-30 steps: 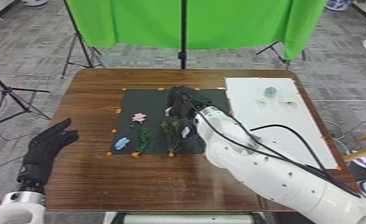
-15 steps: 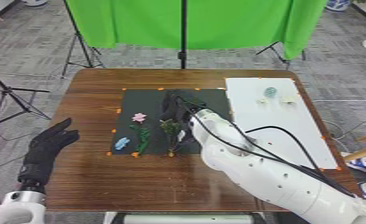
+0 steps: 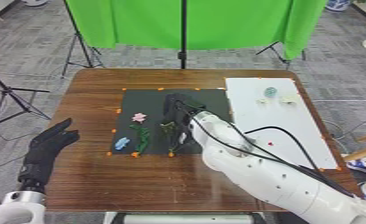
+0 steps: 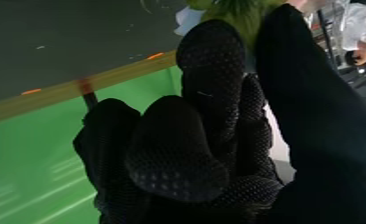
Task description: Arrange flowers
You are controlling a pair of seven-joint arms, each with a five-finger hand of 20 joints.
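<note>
Beside the black mat (image 3: 151,101), the left hand (image 3: 48,142) is relaxed; over it, the right hand (image 4: 175,150) pinches a pale flower (image 4: 235,19). A weak pinch could drop it; a low leftward sweep could snag the pink flower (image 3: 139,117).

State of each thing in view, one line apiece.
Left hand, open, fingers straight
Right hand, over the black mat
Pink flower, lying on the mat
Blue flower, lying on the mat
White sheet, flat on the table
Green curtain, hanging
</note>
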